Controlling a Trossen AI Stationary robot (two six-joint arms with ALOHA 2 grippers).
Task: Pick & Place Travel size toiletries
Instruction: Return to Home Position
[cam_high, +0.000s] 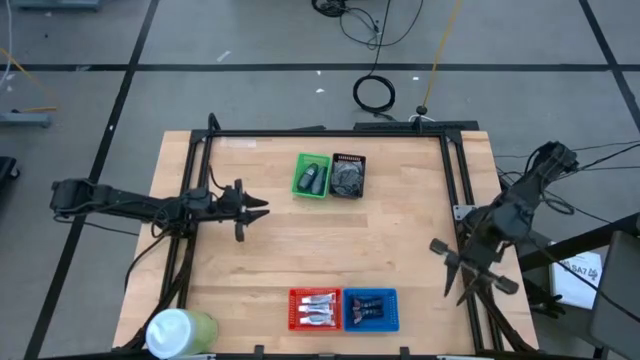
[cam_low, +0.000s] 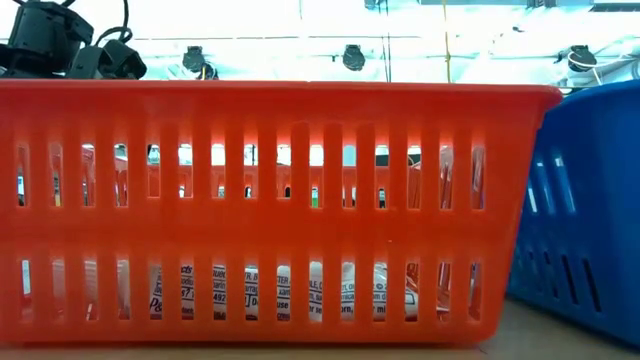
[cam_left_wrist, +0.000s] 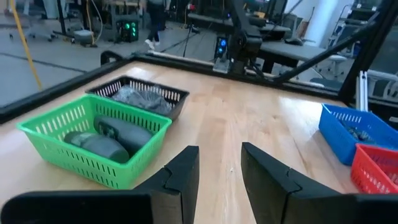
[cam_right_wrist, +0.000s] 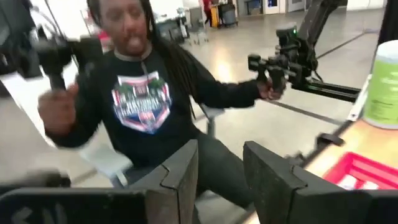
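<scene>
Wooden table (cam_high: 400, 240) bare of loose items; toiletries (cam_high: 314, 312) all binned in four trays (cam_high: 292, 308), well apart from left gripper (cam_left_wrist: 219, 152) and right gripper (cam_right_wrist: 219, 149), both parted, empty; sorting looks complete.

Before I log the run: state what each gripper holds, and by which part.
Nothing is held. The left gripper, above the table, and the right gripper, by its right edge, are open and empty.

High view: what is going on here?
Nothing is held. The left gripper hangs open over the table's left side; the right gripper, also open, is at the right edge. The toiletries lie sorted: white tubes in the red tray, dark tubes in blue, grey containers in green, a grey piece in black.
</scene>
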